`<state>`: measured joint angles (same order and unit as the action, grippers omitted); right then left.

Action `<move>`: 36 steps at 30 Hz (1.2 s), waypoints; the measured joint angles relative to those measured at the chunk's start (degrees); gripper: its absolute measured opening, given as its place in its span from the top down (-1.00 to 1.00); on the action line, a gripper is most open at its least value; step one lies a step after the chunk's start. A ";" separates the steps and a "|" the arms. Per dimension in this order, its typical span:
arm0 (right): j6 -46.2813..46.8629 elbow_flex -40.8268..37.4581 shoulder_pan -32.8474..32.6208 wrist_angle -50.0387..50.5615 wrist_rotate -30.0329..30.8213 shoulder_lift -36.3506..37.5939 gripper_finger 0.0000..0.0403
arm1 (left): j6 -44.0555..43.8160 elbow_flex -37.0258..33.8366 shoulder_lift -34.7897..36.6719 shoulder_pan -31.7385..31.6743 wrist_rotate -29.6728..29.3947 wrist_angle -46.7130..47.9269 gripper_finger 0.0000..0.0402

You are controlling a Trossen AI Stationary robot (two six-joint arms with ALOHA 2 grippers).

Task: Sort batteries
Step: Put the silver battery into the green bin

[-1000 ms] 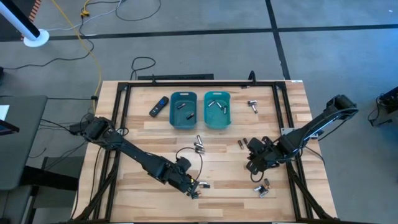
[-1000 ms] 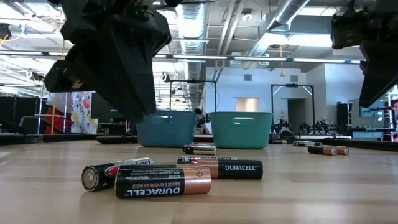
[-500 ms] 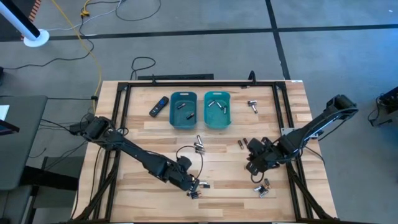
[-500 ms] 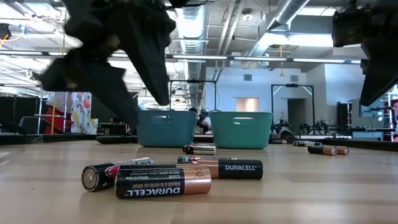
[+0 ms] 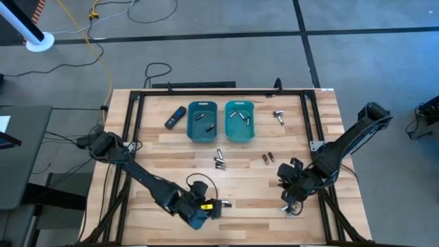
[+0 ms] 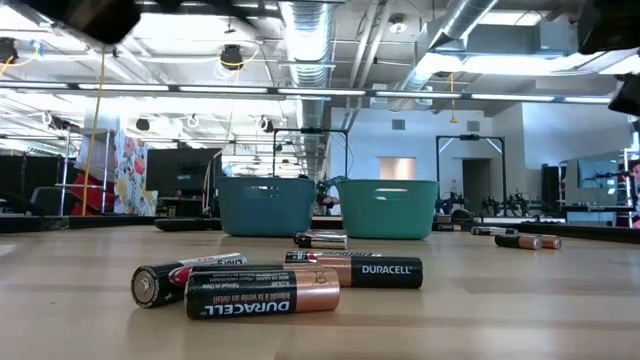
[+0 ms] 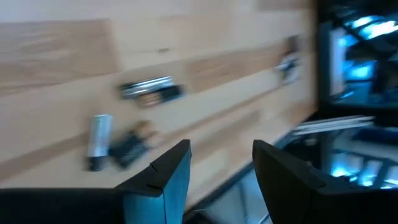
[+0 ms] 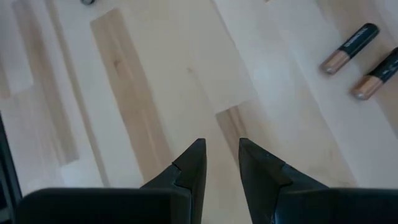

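The batteries lie scattered over the wooden table (image 5: 171,147). A small cluster (image 6: 275,280) sits at the near edge, just beside my left claw (image 5: 206,209); two dark, copper-ended cells there read DURACELL, and a third with a red-and-white label lies against them. Another group (image 5: 219,159) rests mid-table below the bins, two more (image 5: 267,158) lie to their right, two sit near the far right corner, and several are already in the darker teal bin (image 5: 202,121) and the lighter teal bin (image 5: 239,121).

My left claw stands partly open above the table and holds nothing; blurred cells (image 7: 149,90) show beyond its fingers. My right claw (image 8: 217,163) hovers over bare wood near the right rail, jaws parted only a little and empty, with two copper-tipped cells (image 8: 362,53) ahead. A few cells by that claw in the high view are, I think, partly hidden under it. A black remote (image 5: 175,116) lies left of the bins.
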<state>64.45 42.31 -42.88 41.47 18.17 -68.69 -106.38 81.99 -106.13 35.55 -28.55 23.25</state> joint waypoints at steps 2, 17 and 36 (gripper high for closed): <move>0.00 0.00 -0.97 0.02 0.00 0.01 0.45 | 1.86 3.43 -1.26 0.71 -4.22 -0.34 0.17; 0.49 -4.19 -4.76 -1.84 -0.02 0.01 0.45 | 11.61 36.72 -21.82 -5.65 5.63 30.70 0.17; 0.17 -4.18 -4.84 -4.31 -0.02 0.02 0.45 | 6.40 36.91 -27.23 -5.23 23.12 49.35 0.17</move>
<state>64.62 38.13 -47.72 37.16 18.15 -68.66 -99.98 118.89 -133.36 30.33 -5.44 72.60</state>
